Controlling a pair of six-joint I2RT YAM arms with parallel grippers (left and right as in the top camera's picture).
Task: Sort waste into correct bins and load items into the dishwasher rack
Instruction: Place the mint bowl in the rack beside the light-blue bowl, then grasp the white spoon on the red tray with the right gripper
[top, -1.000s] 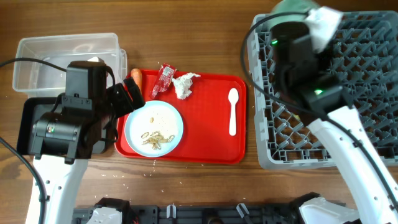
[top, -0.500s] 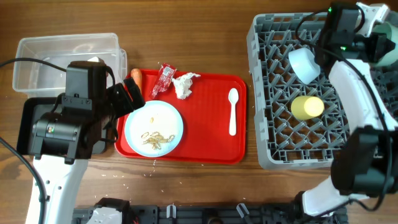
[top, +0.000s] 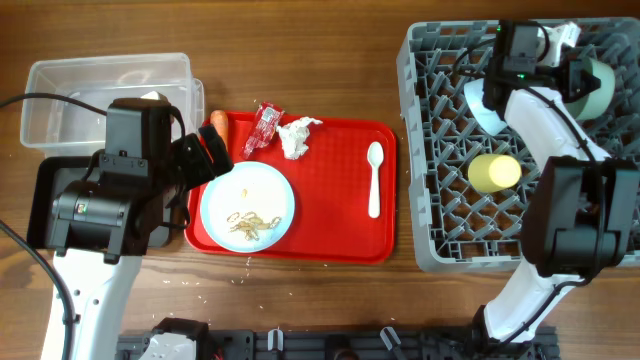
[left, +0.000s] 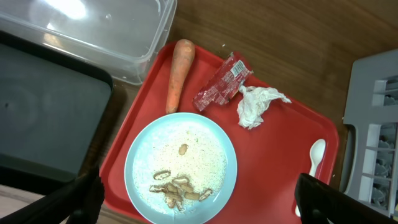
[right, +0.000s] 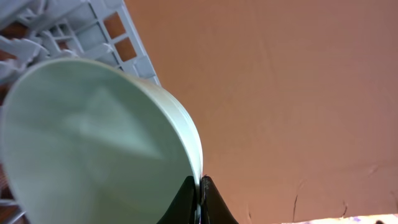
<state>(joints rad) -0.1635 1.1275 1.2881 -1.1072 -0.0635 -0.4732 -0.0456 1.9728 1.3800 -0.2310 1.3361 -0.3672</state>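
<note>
The pale blue plate (top: 247, 205) with tan scraps (left: 180, 186) lies on the red tray (top: 330, 225). The carrot (top: 219, 124), red wrapper (top: 264, 128), white tissue (top: 297, 135) and white spoon (top: 375, 178) also lie on that tray. My left gripper (left: 199, 205) is open and empty above the plate (left: 180, 155). My right gripper (right: 199, 186) is shut on the rim of a mint bowl (right: 93, 137), held over the far right of the grey rack (top: 440, 150). A second bowl (top: 485, 105) and the yellow cup (top: 495, 172) sit in the rack.
The clear tub (top: 105, 95) stands at the back left, with the black tray (top: 45, 200) in front of it under my left arm. The rack's corner (left: 373, 124) shows at the right of the left wrist view. Crumbs lie on the wood before the red tray.
My right arm has swung from over the rack's left side to its far right, carrying the mint bowl. The second bowl and yellow cup are now uncovered. My left arm has not moved.
</note>
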